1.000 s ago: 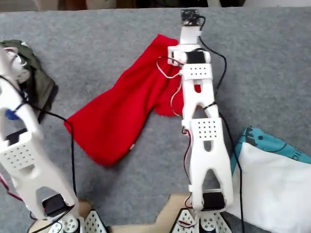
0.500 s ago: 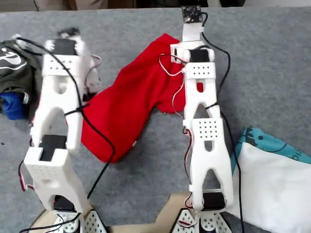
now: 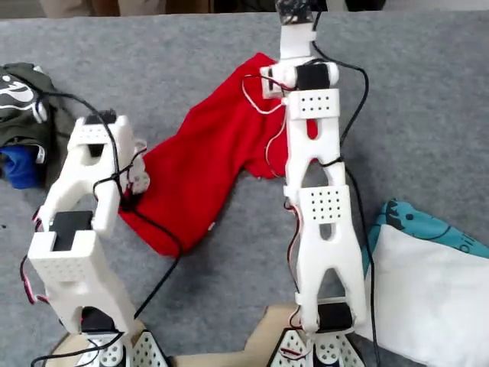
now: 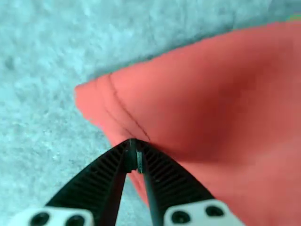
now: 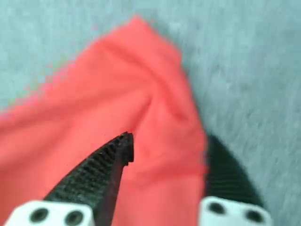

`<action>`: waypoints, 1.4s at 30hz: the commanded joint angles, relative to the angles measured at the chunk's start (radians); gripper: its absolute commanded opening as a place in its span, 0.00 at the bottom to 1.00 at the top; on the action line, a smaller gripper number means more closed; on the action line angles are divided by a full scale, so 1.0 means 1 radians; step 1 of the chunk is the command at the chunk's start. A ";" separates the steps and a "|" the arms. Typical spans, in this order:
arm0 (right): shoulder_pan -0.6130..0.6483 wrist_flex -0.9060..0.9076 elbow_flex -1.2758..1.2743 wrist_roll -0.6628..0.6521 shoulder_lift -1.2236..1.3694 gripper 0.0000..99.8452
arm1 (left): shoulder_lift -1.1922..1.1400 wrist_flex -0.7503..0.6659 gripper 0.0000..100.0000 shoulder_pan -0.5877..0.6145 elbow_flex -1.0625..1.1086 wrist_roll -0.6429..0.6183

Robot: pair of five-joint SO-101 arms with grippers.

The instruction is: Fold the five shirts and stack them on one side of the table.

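Note:
A red shirt (image 3: 206, 160) lies crumpled and slanted across the middle of the grey table. My left gripper (image 3: 134, 182) is at its near left corner. In the left wrist view the left gripper (image 4: 135, 157) is shut, its tips pinching the hemmed edge of the red shirt (image 4: 211, 103), which is still on the table. My right gripper (image 3: 296, 55) is at the shirt's far end. In the right wrist view the right gripper (image 5: 169, 141) is open, with a fold of the red shirt (image 5: 117, 94) between its fingers.
A dark green shirt (image 3: 19, 95) on top of a blue one (image 3: 19, 164) sits at the left edge. A white shirt (image 3: 435, 298) over a teal one (image 3: 416, 222) lies at the near right. Bare grey table (image 3: 428, 99) spreads at the far right.
The left arm swung from the left pile over to the red shirt, then drew back to its near left corner. The right arm has hardly moved.

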State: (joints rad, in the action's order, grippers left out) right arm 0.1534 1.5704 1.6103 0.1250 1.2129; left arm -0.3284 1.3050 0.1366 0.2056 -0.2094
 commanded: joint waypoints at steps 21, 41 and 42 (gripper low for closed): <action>-0.044 0.215 -0.366 -0.011 -0.182 0.03 | 0.004 -0.207 0.02 0.350 -0.118 0.130; 0.016 0.209 -1.099 -0.661 -0.769 0.14 | 0.099 -0.006 0.02 0.373 -0.221 0.204; 0.015 0.196 -1.129 -0.720 -0.774 0.16 | 0.137 -0.028 0.02 0.371 -0.180 0.209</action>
State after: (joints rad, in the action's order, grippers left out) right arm 0.1657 1.7668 0.5762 -0.3936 0.5424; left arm -0.3038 1.3034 0.4971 -0.0138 -0.0146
